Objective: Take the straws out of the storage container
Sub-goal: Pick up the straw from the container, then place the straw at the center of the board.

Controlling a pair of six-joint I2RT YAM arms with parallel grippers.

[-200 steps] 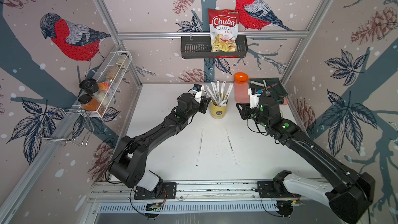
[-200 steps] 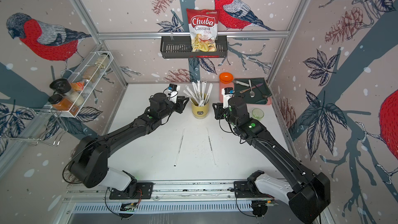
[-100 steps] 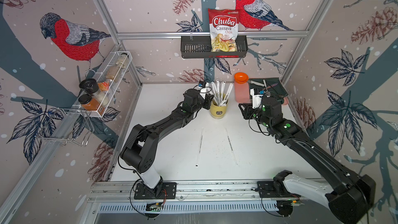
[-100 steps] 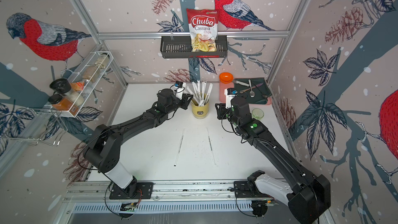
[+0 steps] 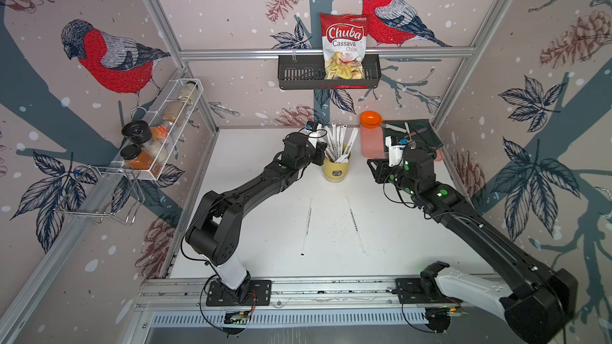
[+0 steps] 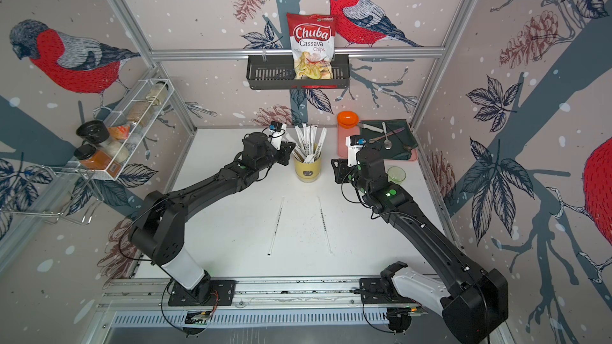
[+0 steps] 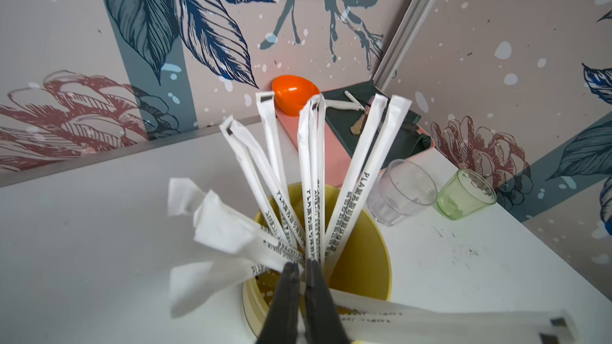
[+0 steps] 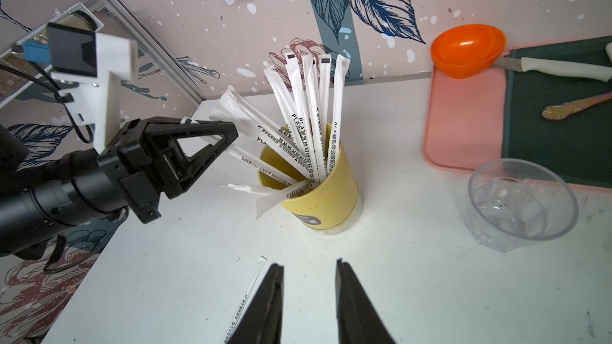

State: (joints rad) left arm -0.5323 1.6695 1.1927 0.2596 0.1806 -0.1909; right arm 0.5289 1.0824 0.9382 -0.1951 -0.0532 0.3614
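My left arm (image 5: 251, 190) and right arm (image 5: 480, 229) in black segments, white shells (image 5: 231, 273) above the aluminium base rail (image 5: 331, 289), screwed black mounting plates (image 5: 261, 291) on it, green dots (image 5: 442, 190) farther up, loose black cables (image 5: 385, 190), white wrist camera bracket (image 8: 109, 71), black triangular cut-out fingers (image 8: 205, 126) on my left gripper (image 8: 234, 134)

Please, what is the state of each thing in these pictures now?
Left gripper: shut on one straw in the cup.
Right gripper: open, empty.
Yellow cup: upright, straws inside.
Straws: most stand in the cup, two lie on the table.
Clear glass: upright, empty.
Green glass: upright, empty.
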